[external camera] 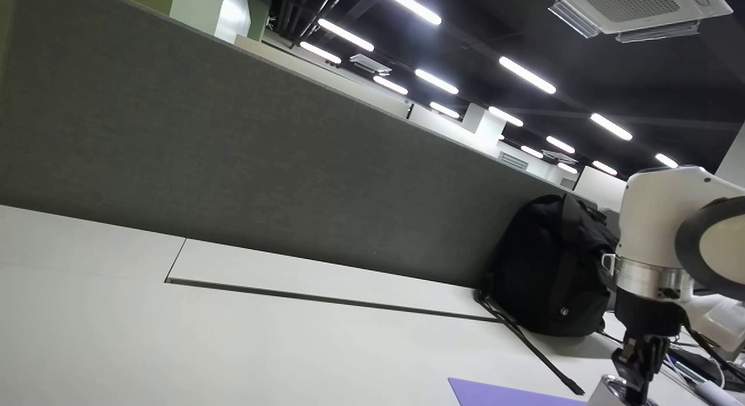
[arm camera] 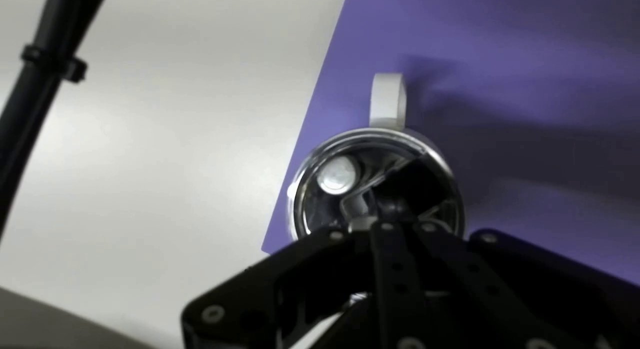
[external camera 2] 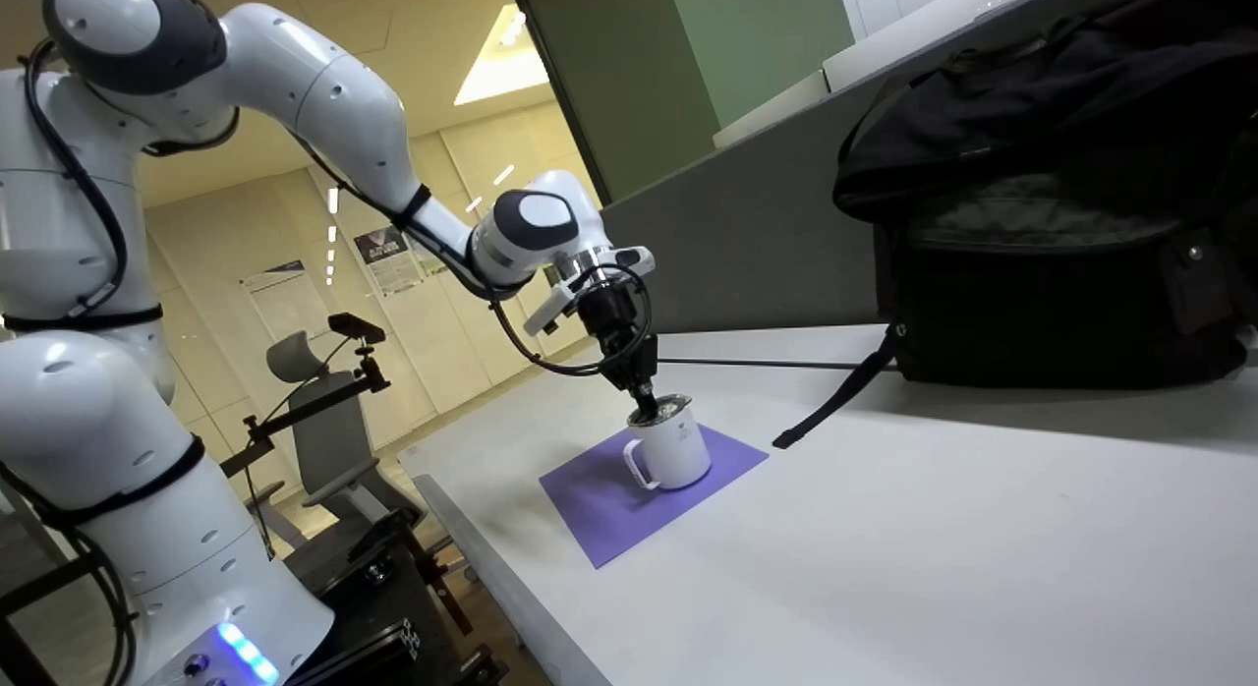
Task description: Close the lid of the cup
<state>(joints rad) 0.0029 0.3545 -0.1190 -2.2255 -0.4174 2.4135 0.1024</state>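
Note:
The cup is a white mug with a handle, upright on a purple sheet in an exterior view [external camera 2: 680, 458]. Its rim and side show at the bottom edge in an exterior view [external camera: 603, 395]. The clear lid [arm camera: 320, 209] sits in the cup's mouth and has a pale round spot and a flap-like part near its middle. My gripper [arm camera: 392, 207] is over the lid with its fingertips together, down at the lid's middle part. It also shows in both exterior views [external camera: 637, 388] [external camera 2: 646, 407]. The fingers hide part of the lid, so I cannot tell whether the flap is raised.
The purple sheet [external camera 2: 609, 519] lies under the cup on the white table [external camera 2: 885, 529]. A black backpack [external camera 2: 1061, 273] stands beyond the cup, its strap [external camera 2: 835, 403] trailing towards the sheet. A grey partition [external camera: 262, 161] borders the table. A black cable [arm camera: 45, 79] crosses the wrist view.

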